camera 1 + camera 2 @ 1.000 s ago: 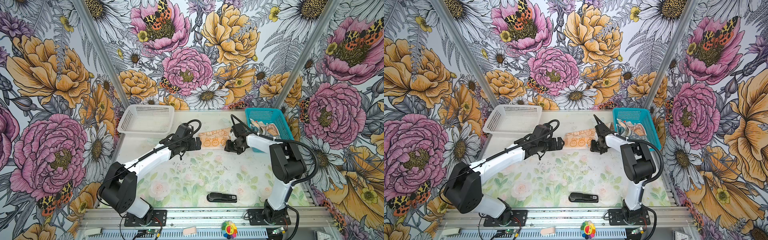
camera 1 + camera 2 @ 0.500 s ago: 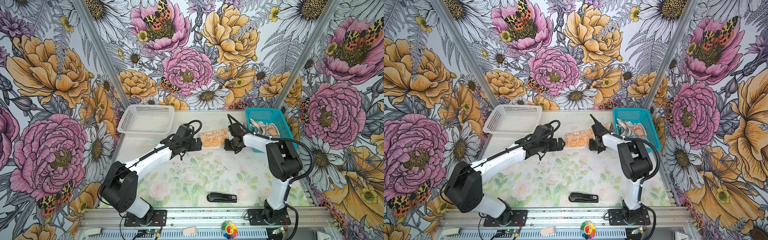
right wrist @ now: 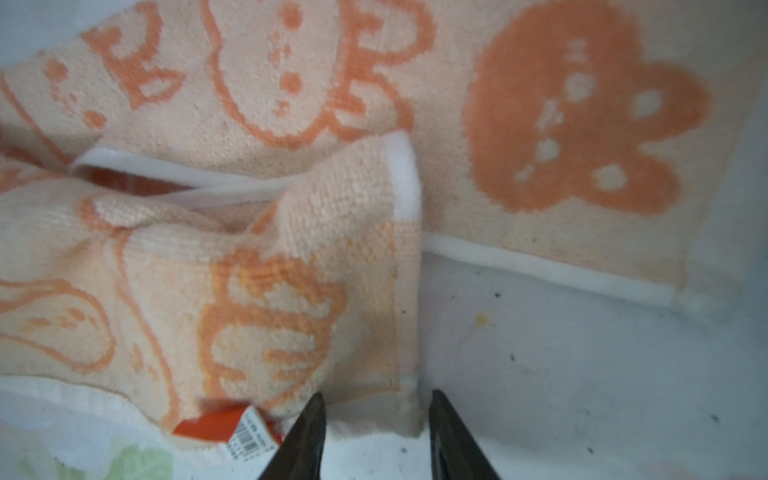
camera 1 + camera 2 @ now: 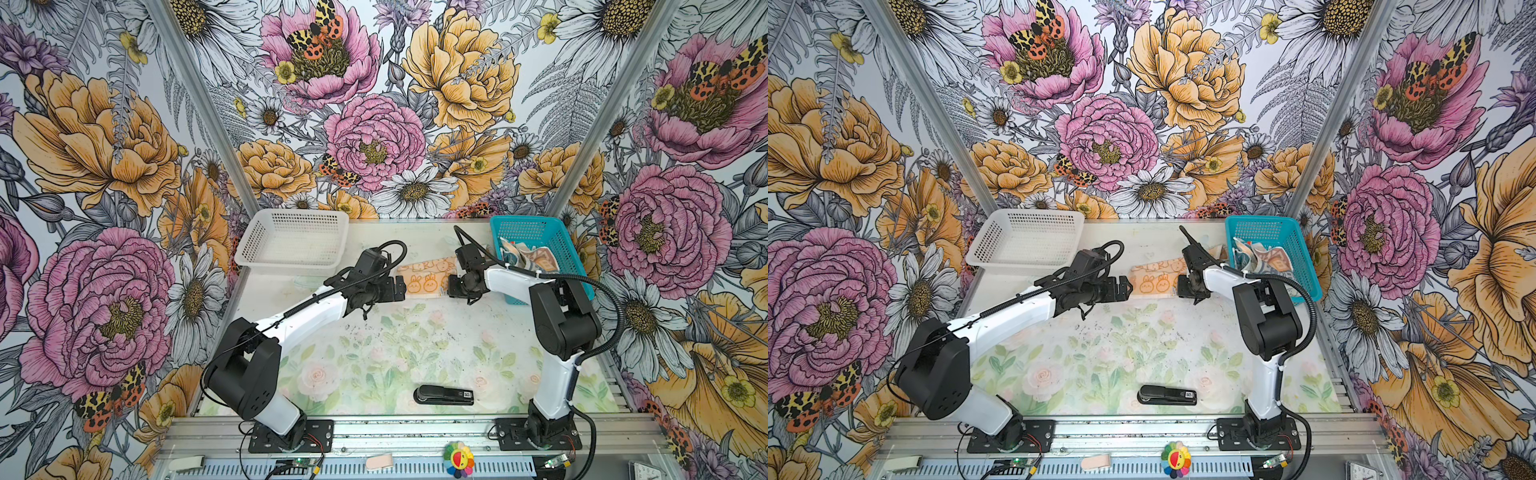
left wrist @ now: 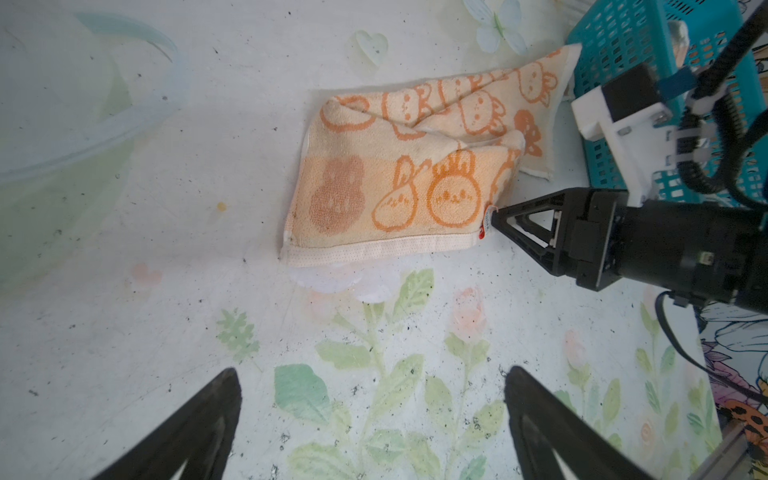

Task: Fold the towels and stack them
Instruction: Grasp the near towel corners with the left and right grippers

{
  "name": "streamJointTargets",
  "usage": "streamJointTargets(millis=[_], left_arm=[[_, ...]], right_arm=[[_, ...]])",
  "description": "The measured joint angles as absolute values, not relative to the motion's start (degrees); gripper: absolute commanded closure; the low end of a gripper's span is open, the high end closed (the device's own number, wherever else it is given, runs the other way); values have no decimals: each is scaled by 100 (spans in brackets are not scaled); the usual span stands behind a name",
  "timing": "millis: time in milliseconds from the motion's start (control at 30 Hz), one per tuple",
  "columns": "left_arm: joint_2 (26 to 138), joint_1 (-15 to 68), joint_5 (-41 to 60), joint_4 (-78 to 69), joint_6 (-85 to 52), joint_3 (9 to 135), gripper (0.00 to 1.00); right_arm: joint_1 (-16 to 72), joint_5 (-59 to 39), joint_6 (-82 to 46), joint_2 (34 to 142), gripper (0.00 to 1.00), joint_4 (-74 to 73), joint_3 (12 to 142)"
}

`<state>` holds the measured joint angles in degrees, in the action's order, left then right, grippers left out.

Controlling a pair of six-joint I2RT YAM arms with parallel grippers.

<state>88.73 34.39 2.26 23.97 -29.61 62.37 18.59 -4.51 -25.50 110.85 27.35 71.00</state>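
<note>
Floral surface (image 4: 374, 340), both top views: the orange bunny towel (image 4: 424, 276) lies near the far edge, its long axis along that edge, between my left tool (image 4: 402, 287) and right tool (image 4: 451, 287). Left wrist: my left tool (image 5: 372, 370) is spread wide and empty, the towel ahead of it, untouched. Right wrist: my right tool (image 3: 374, 395) is half-spread, straddling the tagged corner; it is the nearer.

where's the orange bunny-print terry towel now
In both top views the orange bunny-print terry towel lies folded on the table, far middle, between the left gripper and right gripper, beside the teal plastic basket.
</note>
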Motion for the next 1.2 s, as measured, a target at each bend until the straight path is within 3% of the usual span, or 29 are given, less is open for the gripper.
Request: streamJointTargets(millis=[467,700,967,1200], left_arm=[[9037,3439,244,2399,-2958,6283,1],[9668,3439,248,2611,-2827,6639,1],[10678,3439,237,3028,-2512,7356,19],[11190,3411,196,3245,-2353,7647,26]], right_arm=[[2056,-16,-2593,11083,100,2508,6952],[2056,-23,-2589,11006,100,2526,6901],[2056,-110,-2547,10687,100,3024,6792],[1979,-137,-2536,10573,100,3092,6689]])
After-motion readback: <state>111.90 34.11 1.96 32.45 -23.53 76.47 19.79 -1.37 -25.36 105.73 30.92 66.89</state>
